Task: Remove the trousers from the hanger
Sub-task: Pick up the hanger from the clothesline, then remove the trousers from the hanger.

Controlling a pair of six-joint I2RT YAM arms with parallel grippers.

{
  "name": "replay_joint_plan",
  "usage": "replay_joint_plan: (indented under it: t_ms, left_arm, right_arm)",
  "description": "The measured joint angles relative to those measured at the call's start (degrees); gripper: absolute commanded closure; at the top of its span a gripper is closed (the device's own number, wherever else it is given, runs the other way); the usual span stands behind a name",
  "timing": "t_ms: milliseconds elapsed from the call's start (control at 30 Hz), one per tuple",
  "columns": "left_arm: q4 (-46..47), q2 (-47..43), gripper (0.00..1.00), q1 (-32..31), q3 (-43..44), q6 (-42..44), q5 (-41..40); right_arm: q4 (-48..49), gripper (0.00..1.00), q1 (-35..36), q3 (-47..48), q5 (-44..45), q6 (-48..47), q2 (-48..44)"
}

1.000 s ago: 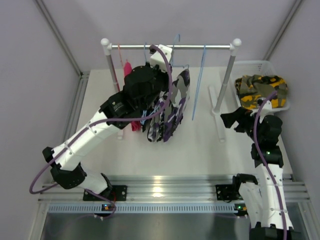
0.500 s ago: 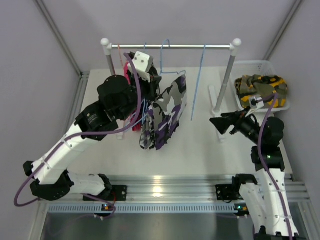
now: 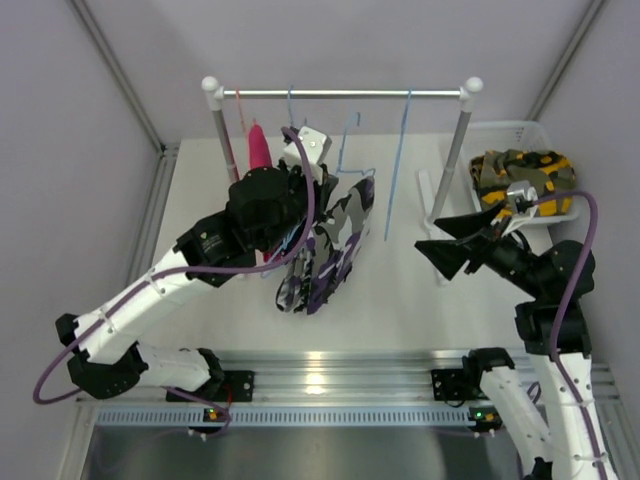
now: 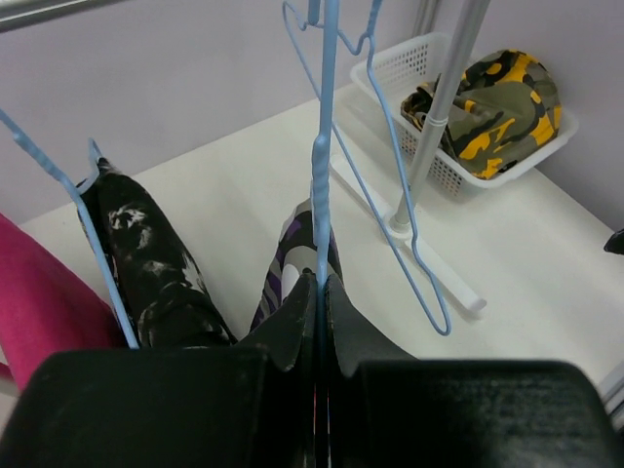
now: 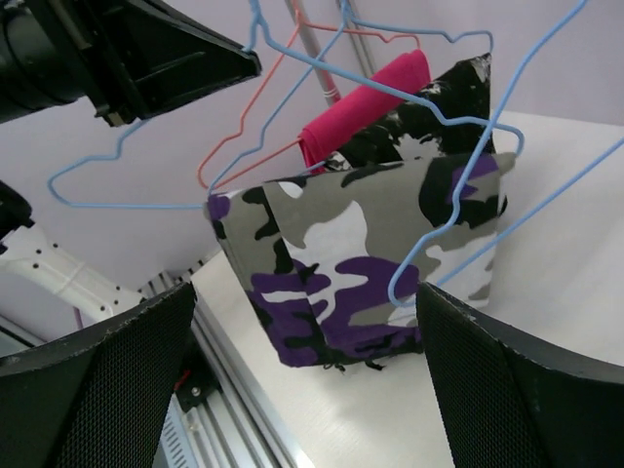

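Starting at the near edge of the counter (image 3: 400,300), your left arm runs up from the left corner with its elbow low and its wrist lifted toward the rack. Its tool (image 4: 320,297) is clenched on the wire of a blue hanger (image 4: 325,146), both fingers pressed flat against it. Your right arm rises from the near right corner and folds back leftward. Its tool (image 3: 432,256) points at the hanging clothes with jaws spread wide, grasping nothing and well apart from the cloth.

The purple camouflage trousers (image 3: 335,240) hang folded over the blue hanger above the middle of the counter, tilted with the low end toward you. You cannot tell whether its hook sits on the rail (image 3: 340,93). Just left of them hang the black printed trousers (image 4: 146,263), then the pink trousers (image 3: 258,148).

Bare counter lies between your right tool and the camouflage pair. An empty hanger (image 3: 397,170) dangles from the rail beside the right post (image 3: 455,160). At the far right corner, the yellow-olive trousers (image 3: 522,180) lie bunched in a white basket (image 4: 395,70).
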Motion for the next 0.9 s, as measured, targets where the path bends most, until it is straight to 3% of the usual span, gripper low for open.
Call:
replay_joint_plan:
  t_ms: [167,267,333,500,600,733,900]
  left_arm:
    - [1.2,1.0,1.00,-4.5,-0.3,1.2,-3.2]
    - [3.0,1.5,1.00,-7.7,-0.3,2.7,-6.0]
    - [4.1,1.8,1.00,-9.2,-0.3,3.4,-7.8]
    - [6.1,2.3,1.00,-11.0,-0.3,5.5,-12.5]
    - [7.3,2.4,1.00,-11.8,-0.3,7.0,-15.0]
    - [8.5,2.7,1.00,-12.8,-0.3,8.9,-17.7]
    - [9.9,3.4,1.00,-13.0,-0.3,10.5,-20.4]
  right_arm:
    - [-0.9,0.07,5.6,0.6,4.0,-0.4,0.4]
    - [-2.0,0.08,13.1,0.6,9.7,-1.9,2.3]
    - [-2.7,0.08,22.0,0.7,16.3,-3.7,4.6]
    - [-5.1,0.06,56.0,3.5,46.5,-9.6,14.9]
    - [-5.2,0.06,67.9,6.4,62.6,-12.1,22.3]
    - [-4.7,0.05,75.2,8.1,79.8,-14.3,29.0]
    - [-4.8,0.05,79.2,8.1,93.9,-14.8,30.8]
